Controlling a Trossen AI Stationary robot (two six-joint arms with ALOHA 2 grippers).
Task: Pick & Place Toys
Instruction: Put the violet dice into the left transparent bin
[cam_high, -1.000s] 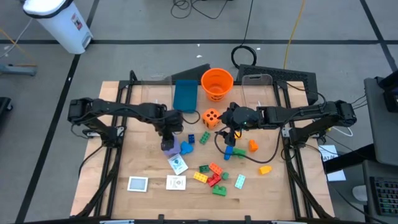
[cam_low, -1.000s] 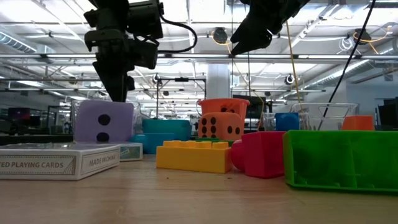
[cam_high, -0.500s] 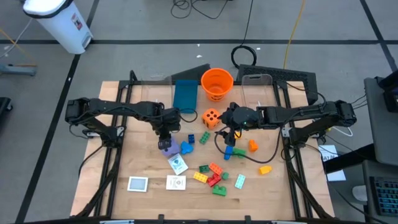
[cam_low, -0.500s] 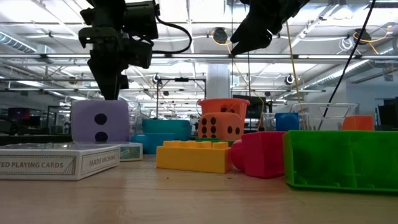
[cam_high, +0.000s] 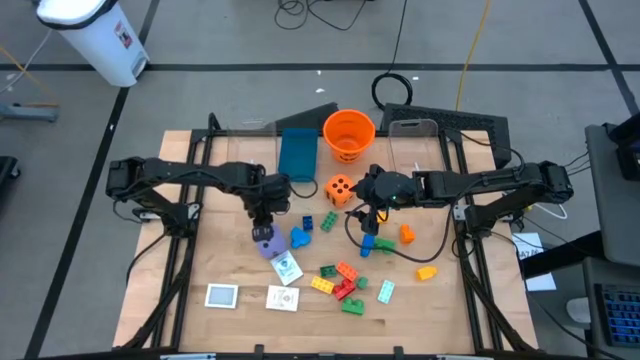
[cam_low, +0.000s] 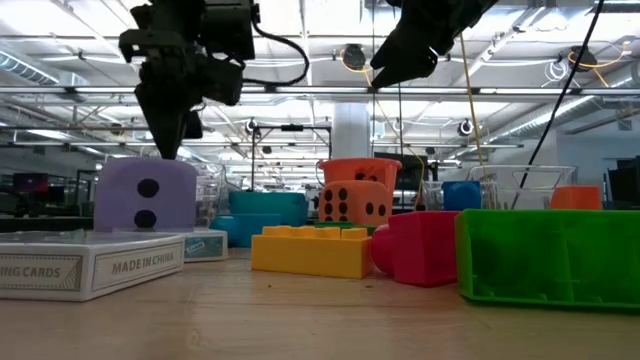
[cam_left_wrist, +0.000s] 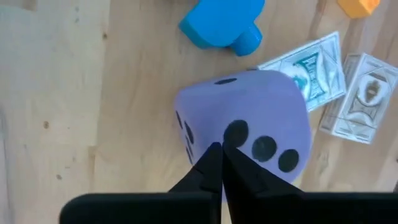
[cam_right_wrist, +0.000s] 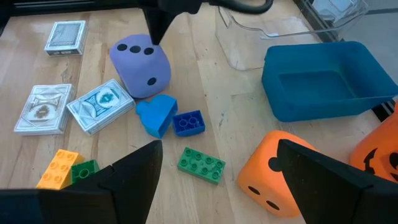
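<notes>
A purple die rests on the table beside a card pack and a blue brick. My left gripper is shut and points steeply down, its tips at the die's top. My right gripper hangs open above the table's middle, over small bricks, with an orange die just ahead of it. More bricks and two card packs lie toward the near edge. My left gripper's shut fingertips meet the purple die's top face from above, slanting steeply down. They pinch nothing. The die sits on the table against the card pack, not lifted.
An orange bucket and a teal box stand at the far side, with clear bins beside them. Black frame rails run along both table sides. Bare wood lies at the near left.
My left gripper has shut and risen slightly. It has also shifted a little toward the table's left and near edges. The purple die has slid the same way, staying on the table. The card pack beside it has been nudged along.
</notes>
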